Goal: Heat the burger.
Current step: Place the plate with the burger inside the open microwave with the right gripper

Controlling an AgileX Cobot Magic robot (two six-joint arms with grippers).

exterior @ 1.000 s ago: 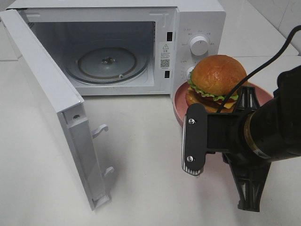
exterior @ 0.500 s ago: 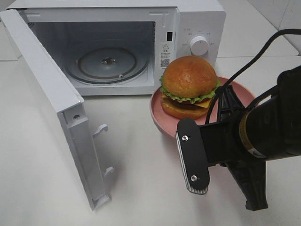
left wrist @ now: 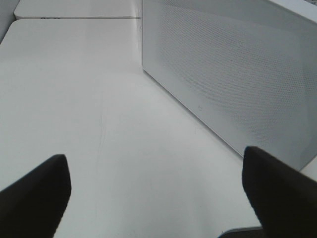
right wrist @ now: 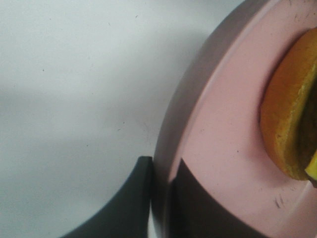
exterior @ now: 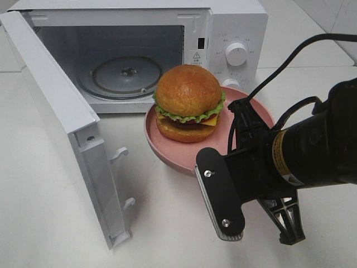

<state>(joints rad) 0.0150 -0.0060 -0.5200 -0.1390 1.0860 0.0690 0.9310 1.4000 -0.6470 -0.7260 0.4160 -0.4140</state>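
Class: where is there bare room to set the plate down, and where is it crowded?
Free: the glass turntable in the open microwave, and the white table between the door and the pink plate. Crowded: right of the plate, where the right end effector grips its rim.

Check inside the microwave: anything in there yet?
Only the glass turntable shows in the microwave cavity, nothing on it. The burger on its pink plate covers the cavity's lower right corner, so that bit is unseen.

High camera looks down on microwave [exterior: 234, 33] and plate [exterior: 167, 156]; left wrist closely faces the microwave, right wrist the plate.
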